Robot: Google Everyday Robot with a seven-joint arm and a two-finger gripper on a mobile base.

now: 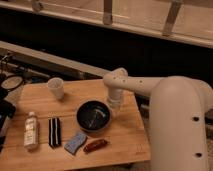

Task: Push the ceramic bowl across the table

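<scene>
On light-brown bamboo desk, hand sits at right rim of round dark glossy ceramic bowl; bowl lies left of hand, push goes leftward. Finger state: cannot tell.

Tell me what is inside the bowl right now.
The bowl on the table holds only faint light streaks on its dark glaze, no objects. The tool stands at its right rim, covering a bit of that edge.
</scene>
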